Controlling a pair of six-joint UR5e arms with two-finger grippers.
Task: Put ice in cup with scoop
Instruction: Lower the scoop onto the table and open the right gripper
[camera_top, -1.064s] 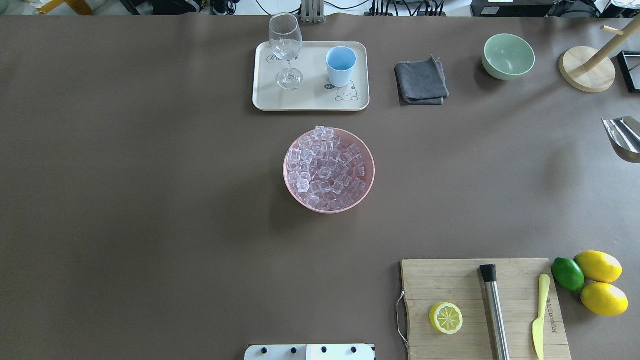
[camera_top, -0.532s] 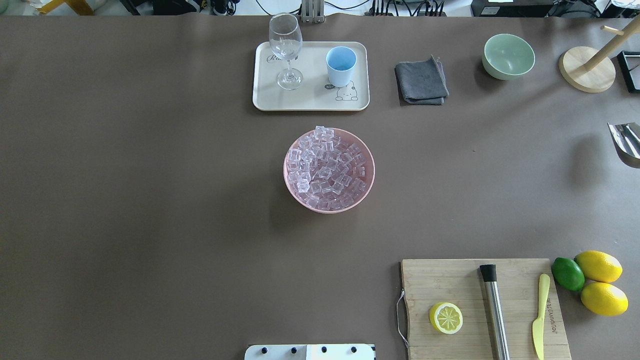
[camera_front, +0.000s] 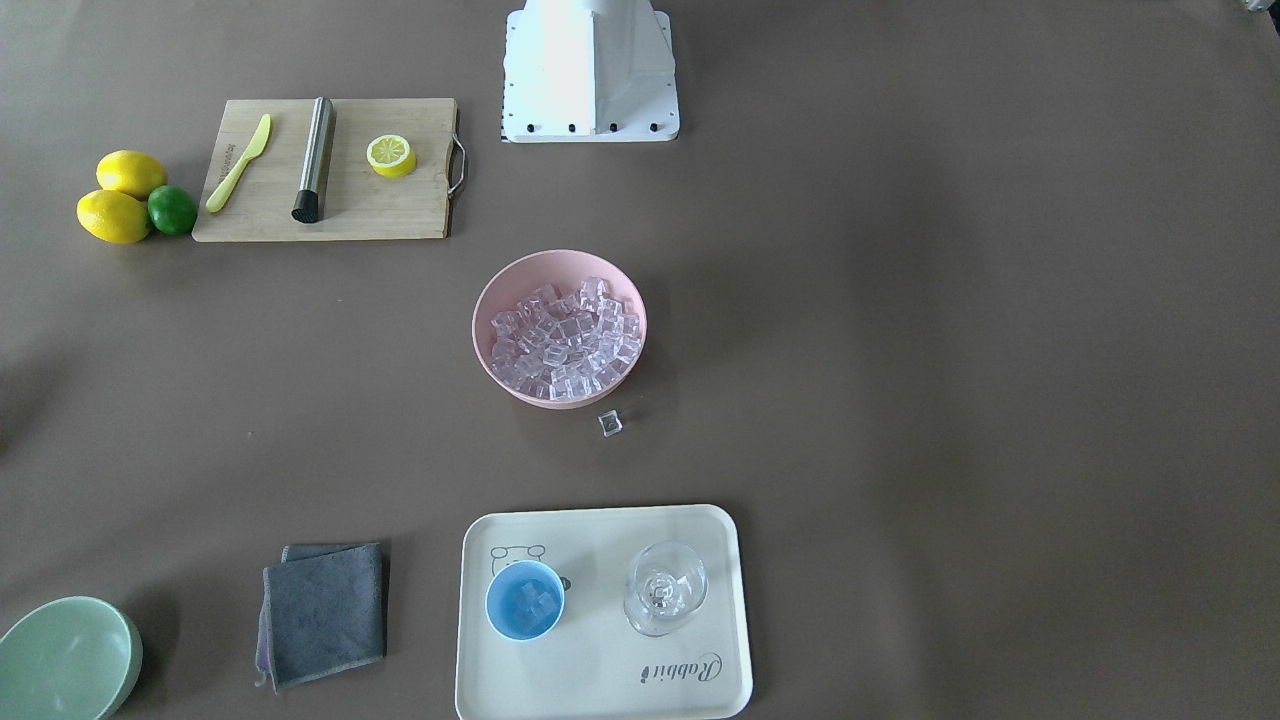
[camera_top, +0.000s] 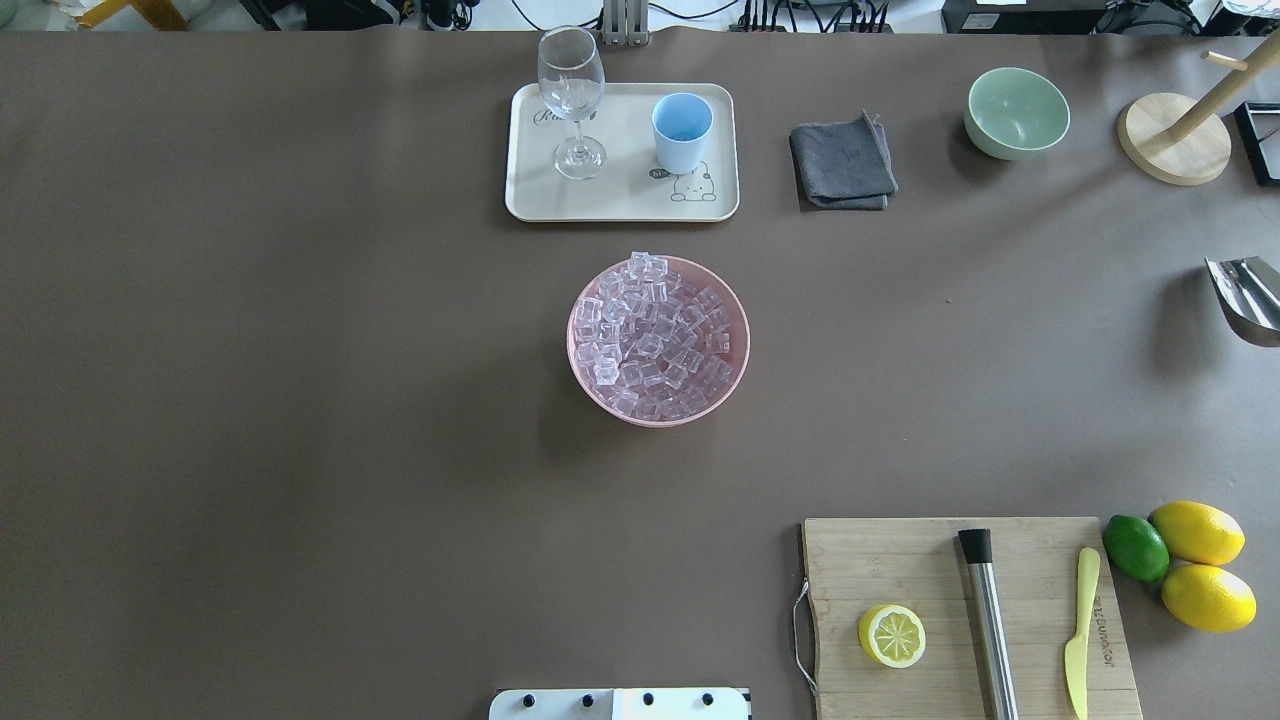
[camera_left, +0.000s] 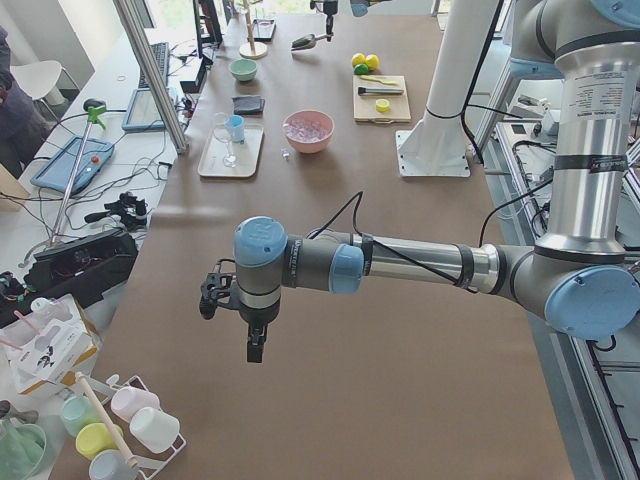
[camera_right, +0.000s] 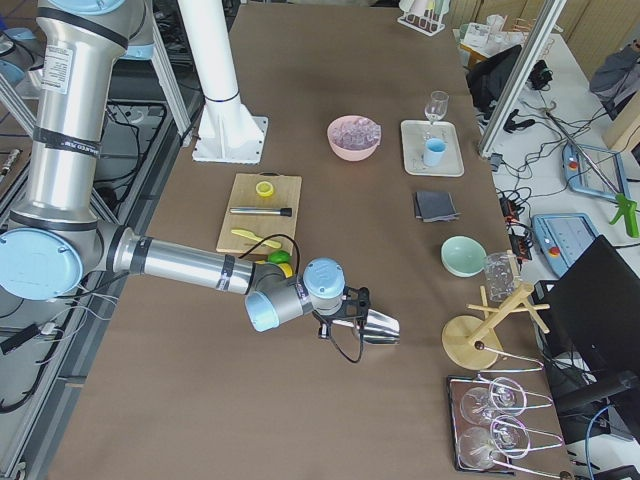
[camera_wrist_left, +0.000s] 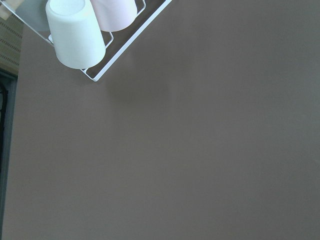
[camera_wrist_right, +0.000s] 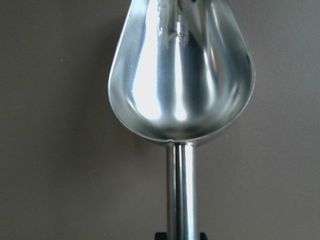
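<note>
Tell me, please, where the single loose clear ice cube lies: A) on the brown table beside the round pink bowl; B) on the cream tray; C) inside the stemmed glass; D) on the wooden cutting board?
A: the loose clear ice cube rests on the brown table just outside the round pink bowl.

ice bowl: centre of the overhead frame, heaped with ice
tray: upper centre, above the ice bowl
glass, cup: on the tray, glass left, cup right, some ice in the cup
loose cube: on the table, between ice bowl and tray
cloth, other bowl: right of the tray, in that order
scoop: right edge, mid-height
board: lower right, bearing lemon half, rod, knife, left to right
whole fruits: just right of the board
</note>
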